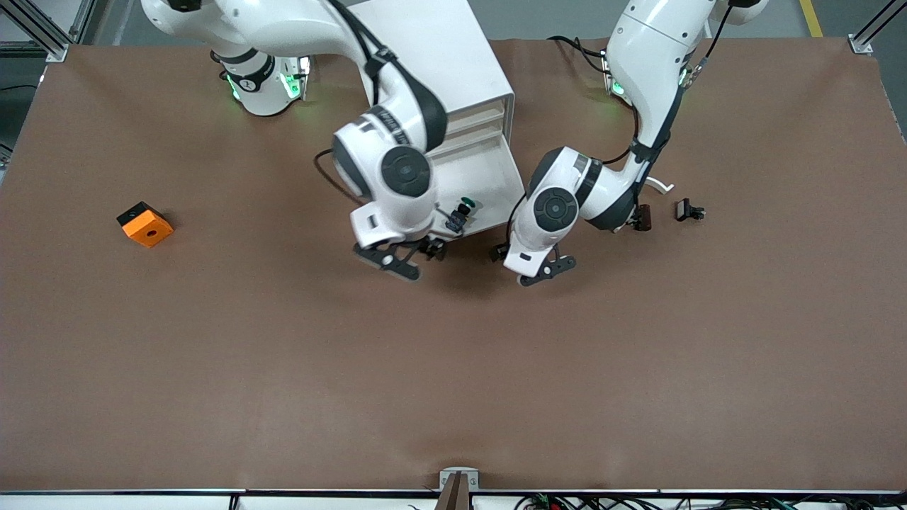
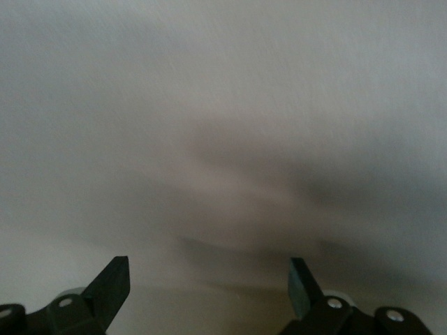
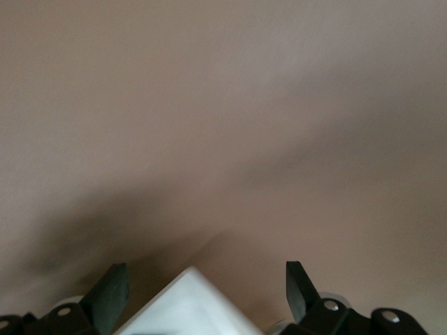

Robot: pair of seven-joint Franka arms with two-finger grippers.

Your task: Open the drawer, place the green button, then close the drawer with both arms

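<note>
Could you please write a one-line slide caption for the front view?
Green-capped button lies in the open drawer; right gripper and left gripper, both open, flank its front.

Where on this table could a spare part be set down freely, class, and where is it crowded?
Free: the wide brown stretch nearer the front camera than both grippers, and the patch between the orange cube and the right gripper. Crowded: around the open drawer holding the button, with the left gripper beside it, and by the small black parts.
</note>
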